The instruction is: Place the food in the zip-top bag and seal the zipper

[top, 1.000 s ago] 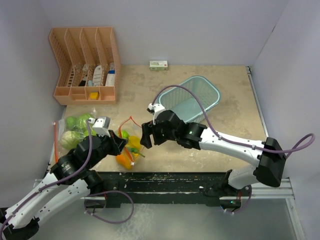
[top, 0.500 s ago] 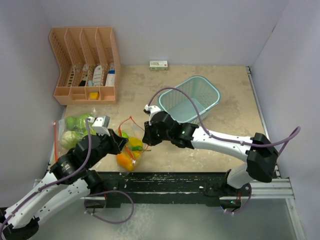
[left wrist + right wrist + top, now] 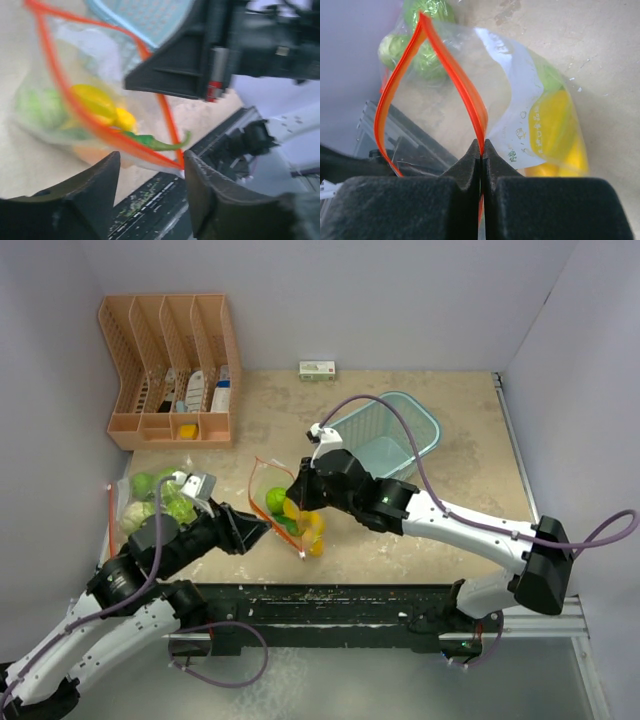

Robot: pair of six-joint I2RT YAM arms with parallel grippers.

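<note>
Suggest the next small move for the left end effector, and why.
Probably close the left end effector on the zipper corner that shows between its open jaws; the right end effector pinches the bag at another rim, the mouth gapes, and cabbages lie outside.

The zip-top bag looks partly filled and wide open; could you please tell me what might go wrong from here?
1. The right gripper pinches the orange zipper at one spot while the left gripper stands open, so the zip-top bag could tilt and spill its yellow fruit through the gaping mouth.
2. In the left wrist view the green chili seems to lie across the zipper near a corner; it may slip out or block the seal.
</note>
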